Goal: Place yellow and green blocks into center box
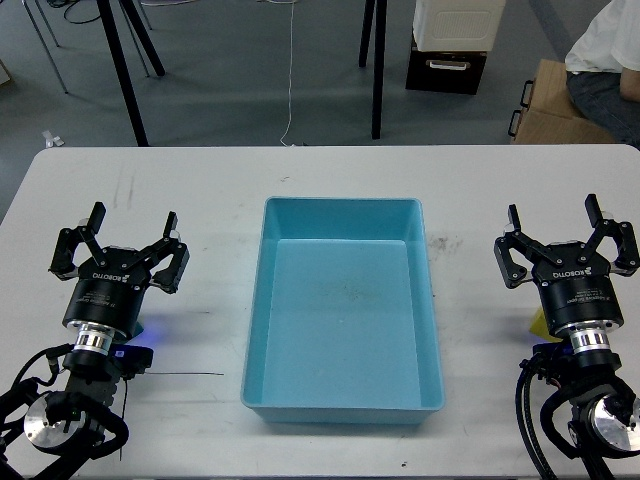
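Yellow block mostly hidden behind right pincer, green block unseen

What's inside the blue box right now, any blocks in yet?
Nothing: the blue box shows only bare floor. A sliver of yellow block peeks from under the right gripper, mostly covered. The green block isn't visible; the left gripper may hide it.

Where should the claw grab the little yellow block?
Probably from straight above, pinching two opposite sides. Only a corner of the yellow block peeks out beside the right claw, lying low on the table.
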